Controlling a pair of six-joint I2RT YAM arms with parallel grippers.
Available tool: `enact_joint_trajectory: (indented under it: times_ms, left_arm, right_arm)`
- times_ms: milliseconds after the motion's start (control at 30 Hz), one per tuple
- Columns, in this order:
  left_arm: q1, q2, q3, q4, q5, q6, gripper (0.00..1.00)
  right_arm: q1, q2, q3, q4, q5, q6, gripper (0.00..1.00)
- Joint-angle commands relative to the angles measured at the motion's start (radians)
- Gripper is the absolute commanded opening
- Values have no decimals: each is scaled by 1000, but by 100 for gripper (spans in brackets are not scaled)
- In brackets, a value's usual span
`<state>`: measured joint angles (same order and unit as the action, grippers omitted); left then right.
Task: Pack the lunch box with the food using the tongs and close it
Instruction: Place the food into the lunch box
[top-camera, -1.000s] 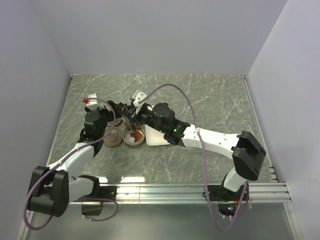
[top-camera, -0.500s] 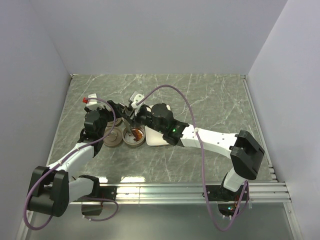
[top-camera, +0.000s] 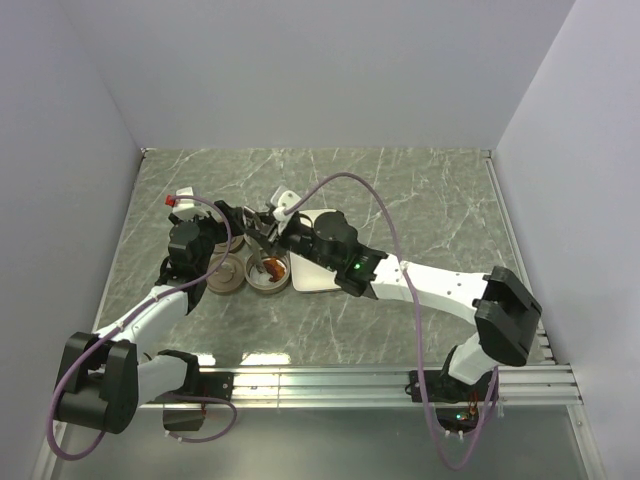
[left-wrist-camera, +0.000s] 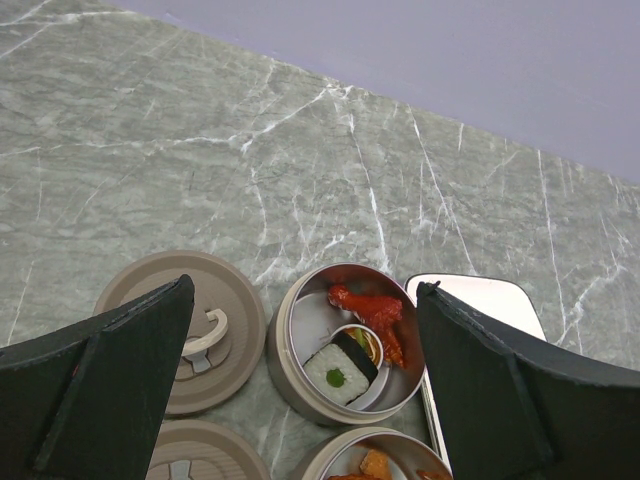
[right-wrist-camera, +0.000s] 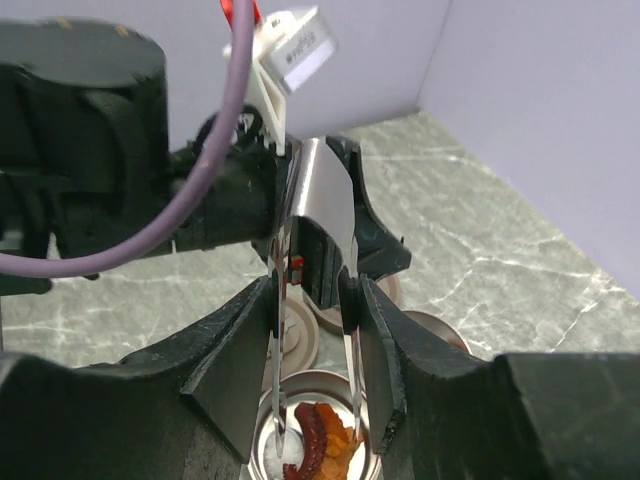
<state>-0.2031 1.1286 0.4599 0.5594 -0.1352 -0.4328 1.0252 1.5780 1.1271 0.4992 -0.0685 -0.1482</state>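
My right gripper (right-wrist-camera: 312, 300) is clamped on the tongs (right-wrist-camera: 320, 190). Its two fingers (right-wrist-camera: 235, 380) press the outer sides of the thin metal arms, just below the shiny joined end in the middle of the right wrist view. The jaws are only slightly apart, as wide as the tongs between them. The arms run down to the bottom centre of that frame, where the tips reach into a tin (right-wrist-camera: 262, 460) on either side of some orange and red pieces (right-wrist-camera: 320, 445). I cannot tell whether the tips pinch any of them. My left gripper (left-wrist-camera: 305, 290) holds nothing. Its jaws are spread wide, with the dark fingers (left-wrist-camera: 100, 380) filling the lower left and lower right of the left wrist view, and they touch nothing above the marble table (left-wrist-camera: 200, 120). Between them, at the centre of that frame, the middle tin (left-wrist-camera: 285, 365) stands uncovered, holding a red piece (left-wrist-camera: 370, 310) and a rice roll (left-wrist-camera: 340, 370). Just beside it on the left lies a lid (left-wrist-camera: 150, 300), handle up. A second lid (left-wrist-camera: 200, 450) and the bottom tin (left-wrist-camera: 340, 450), which holds orange bits, are cut off by the lower edge. The white tray (left-wrist-camera: 480, 300) lies just to the right of the middle tin.
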Motion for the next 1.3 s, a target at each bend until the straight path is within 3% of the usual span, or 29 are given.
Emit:
enact_joint_trajectory:
  times_ms: [0, 567, 1267]
  left_arm:
    - [4, -6, 14, 36, 19, -9, 99]
    - [5, -9, 13, 36, 17, -11, 99]
    - [4, -12, 8, 37, 19, -11, 99]
  right_arm:
    - [10, -90, -27, 114, 6, -11, 46]
    - [12, -53, -44, 130, 128, -63, 46]
    - [13, -6, -47, 99, 33, -14, 45]
